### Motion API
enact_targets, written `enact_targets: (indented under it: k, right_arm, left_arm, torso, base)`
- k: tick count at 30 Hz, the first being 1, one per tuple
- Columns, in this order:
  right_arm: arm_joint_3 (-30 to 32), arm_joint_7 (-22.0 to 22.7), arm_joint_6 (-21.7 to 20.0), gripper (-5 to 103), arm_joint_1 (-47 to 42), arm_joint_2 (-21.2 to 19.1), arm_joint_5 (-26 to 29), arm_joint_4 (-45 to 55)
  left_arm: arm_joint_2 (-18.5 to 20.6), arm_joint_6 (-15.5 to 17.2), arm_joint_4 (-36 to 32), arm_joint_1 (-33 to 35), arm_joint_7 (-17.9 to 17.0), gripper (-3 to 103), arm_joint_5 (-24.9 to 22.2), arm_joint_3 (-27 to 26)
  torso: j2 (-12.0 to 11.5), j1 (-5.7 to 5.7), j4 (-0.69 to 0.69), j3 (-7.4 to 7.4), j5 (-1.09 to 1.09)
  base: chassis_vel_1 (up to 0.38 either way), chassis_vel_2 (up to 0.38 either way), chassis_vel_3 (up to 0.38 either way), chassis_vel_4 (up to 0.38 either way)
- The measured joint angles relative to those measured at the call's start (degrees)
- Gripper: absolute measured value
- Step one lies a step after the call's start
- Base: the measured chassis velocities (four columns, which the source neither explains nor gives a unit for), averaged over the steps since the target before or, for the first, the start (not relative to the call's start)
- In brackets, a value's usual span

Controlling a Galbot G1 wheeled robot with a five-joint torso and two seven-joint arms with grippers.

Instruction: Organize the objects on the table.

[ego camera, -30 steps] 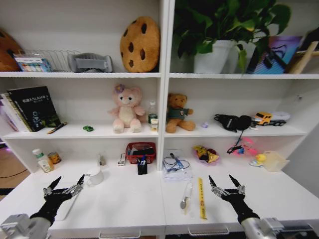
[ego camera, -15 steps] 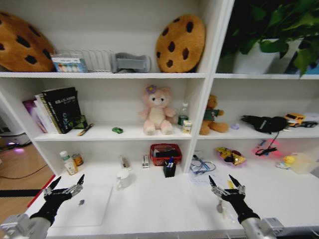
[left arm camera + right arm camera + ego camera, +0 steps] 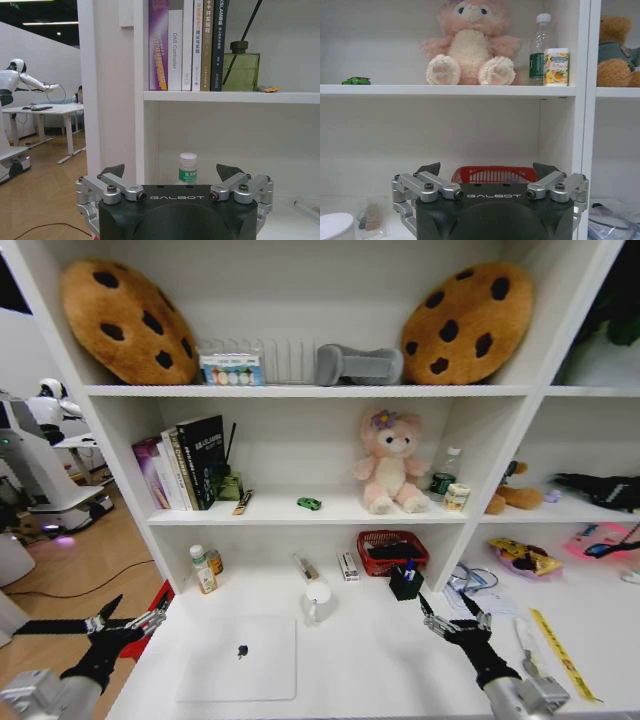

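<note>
Leftward camera shift is noted; slim silver-white laptop (image 3: pixel 240 659) lies flat on white tabletop (image 3: pixel 370 660). Rigid, slippery: edge-lifting advised. Left claw (image 3: pixel 128 620) and right claw (image 3: pixel 453 618) are held open, empty.

The surface (image 3: pixel 380 660) is long, white and smooth, running under the shelf unit. On its left part a slim silver-white laptop (image 3: pixel 240 672) lies flat and closed, a small dark logo at the middle of its lid, its edges roughly square with the front edge. On the shelf above, a small green toy car (image 3: pixel 309 504) sits alone on the white board, between the books and the pink plush. Further right on the same shelf a small clear green-labelled bottle (image 3: pixel 444 476) stands upright with a white cap, just beside a little yellow-printed tub. The marker pens I cannot pick out with certainty.
</note>
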Motion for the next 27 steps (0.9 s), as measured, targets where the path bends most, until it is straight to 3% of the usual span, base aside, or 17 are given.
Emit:
enact_targets:
  k: [2,5,20,27]
  right_arm:
    - [0.0,0.0,0.0,100,0.0,0.0,0.0,0.0]
    - [0.0,0.0,0.0,100,0.0,0.0,0.0,0.0]
    - [0.0,0.0,0.0,100,0.0,0.0,0.0,0.0]
    - [0.0,0.0,0.0,100,0.0,0.0,0.0,0.0]
  left_arm:
    - [0.0,0.0,0.0,0.0,0.0,100,0.0,0.0]
    - [0.0,0.0,0.0,0.0,0.0,100,0.0,0.0]
    - [0.0,0.0,0.0,0.0,0.0,100,0.0,0.0]
    - [0.0,0.0,0.0,0.0,0.0,100,0.0,0.0]
  torso:
    - [0.0,0.03,-0.07,0.01,-0.11]
    - [0.0,0.02,-0.1,0.01,-0.01]
    - [0.0,0.01,-0.08,-0.01,-0.13]
    - [0.0,0.01,-0.07,0.0,-0.07]
  base:
    - [-0.041,0.008,0.073,0.056]
    - [-0.083,-0.042,0.051,0.045]
    - [0.077,0.075,-0.082,-0.082]
    - [0.05,0.056,-0.045,-0.046]
